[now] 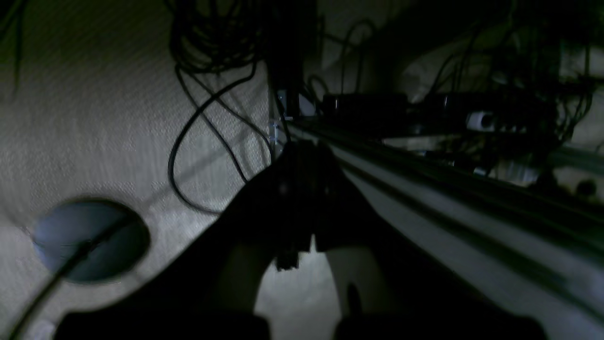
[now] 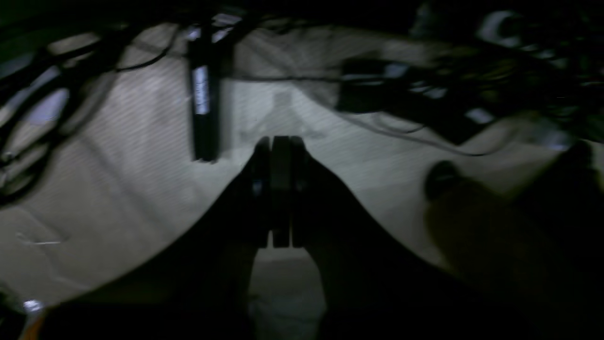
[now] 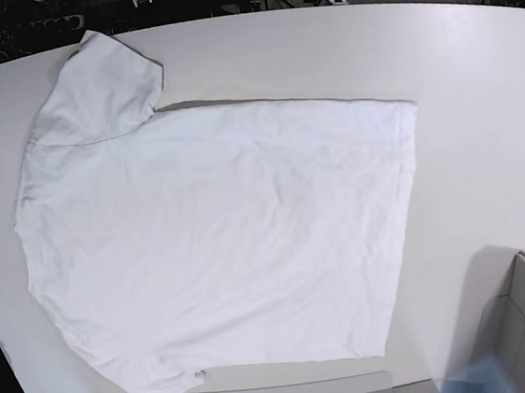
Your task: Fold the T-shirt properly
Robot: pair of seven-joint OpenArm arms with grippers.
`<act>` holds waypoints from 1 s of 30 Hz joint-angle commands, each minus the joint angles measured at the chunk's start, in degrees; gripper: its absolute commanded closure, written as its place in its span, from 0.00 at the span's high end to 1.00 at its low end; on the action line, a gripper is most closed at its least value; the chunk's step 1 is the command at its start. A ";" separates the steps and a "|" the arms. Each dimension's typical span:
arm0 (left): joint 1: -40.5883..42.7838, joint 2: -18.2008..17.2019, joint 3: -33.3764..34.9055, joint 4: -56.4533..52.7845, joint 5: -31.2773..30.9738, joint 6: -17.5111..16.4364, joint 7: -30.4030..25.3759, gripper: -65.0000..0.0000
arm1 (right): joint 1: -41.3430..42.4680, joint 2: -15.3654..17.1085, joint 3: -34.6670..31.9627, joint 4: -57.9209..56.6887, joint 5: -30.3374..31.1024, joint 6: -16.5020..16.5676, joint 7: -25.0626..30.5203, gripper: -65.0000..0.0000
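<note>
On the base view you see the T-shirt [image 3: 221, 248] spread flat on the white surface [image 3: 477, 89], covering most of its left and central area, with light wrinkles across the fabric. One sleeve [image 3: 101, 87] points toward the far left corner of the surface; the straight hem [image 3: 406, 219] runs from the far side to the near side, well short of the right edge. The near part of the shirt reaches almost to the near edge, where a small fold shows at the near left corner of the fabric. Neither arm appears over the surface in this view. On the left wrist view, the left hand [image 1: 302, 189] is a dark, blurred silhouette with its fingers drawn together and nothing visible between them; it hangs above a pale floor crossed by black cables [image 1: 207, 108], beside the surface's edge. On the right wrist view, the right hand [image 2: 281, 189] is clenched, its fingers pressed flat against each other with nothing gripped, over a pale floor with a dark upright post [image 2: 203, 94] behind
</note>
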 commanded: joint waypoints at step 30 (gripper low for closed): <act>39.21 0.27 -16.83 59.94 0.03 -0.48 7.60 0.00 | -38.59 9.98 0.47 55.70 2.07 -0.03 -0.43 0.00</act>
